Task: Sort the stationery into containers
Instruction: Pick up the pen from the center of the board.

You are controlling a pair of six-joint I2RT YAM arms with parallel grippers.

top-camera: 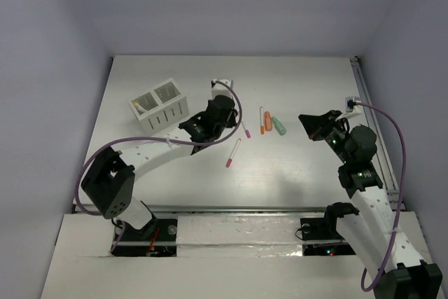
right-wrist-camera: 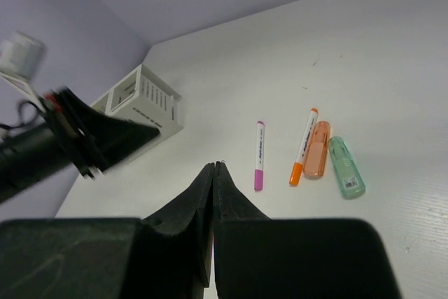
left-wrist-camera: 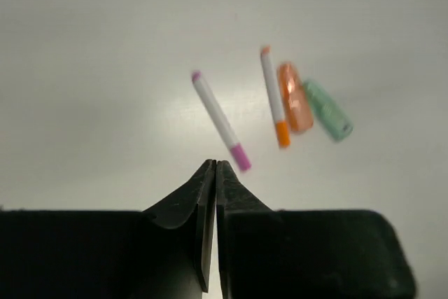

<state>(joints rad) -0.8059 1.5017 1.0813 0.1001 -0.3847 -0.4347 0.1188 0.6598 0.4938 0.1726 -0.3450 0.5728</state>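
The white slotted organiser box (top-camera: pixel 161 103) (right-wrist-camera: pixel 143 103) stands at the back left. To its right a magenta-capped pen (top-camera: pixel 246 129) (left-wrist-camera: pixel 220 120) (right-wrist-camera: pixel 259 154), an orange-capped pen (top-camera: pixel 262 120) (left-wrist-camera: pixel 274 96) (right-wrist-camera: pixel 304 146), a stubby orange marker (top-camera: pixel 267 120) (left-wrist-camera: pixel 295 97) (right-wrist-camera: pixel 318 148) and a mint-green one (top-camera: pixel 279 126) (left-wrist-camera: pixel 327 109) (right-wrist-camera: pixel 346 167) lie on the table. A pink-ended pen (top-camera: pixel 233 153) lies nearer. My left gripper (top-camera: pixel 227 113) (left-wrist-camera: pixel 215 164) hovers left of the magenta pen, shut and empty. My right gripper (top-camera: pixel 306 120) (right-wrist-camera: pixel 215 166), right of the green marker, is shut and empty too.
A small white camera (top-camera: pixel 222 87) sits on the left arm's wrist. A metal rail (top-camera: pixel 378 152) runs along the table's right edge. Purple cables loop off both arms. In the right wrist view the left arm (right-wrist-camera: pixel 77 141) shows in front of the box.
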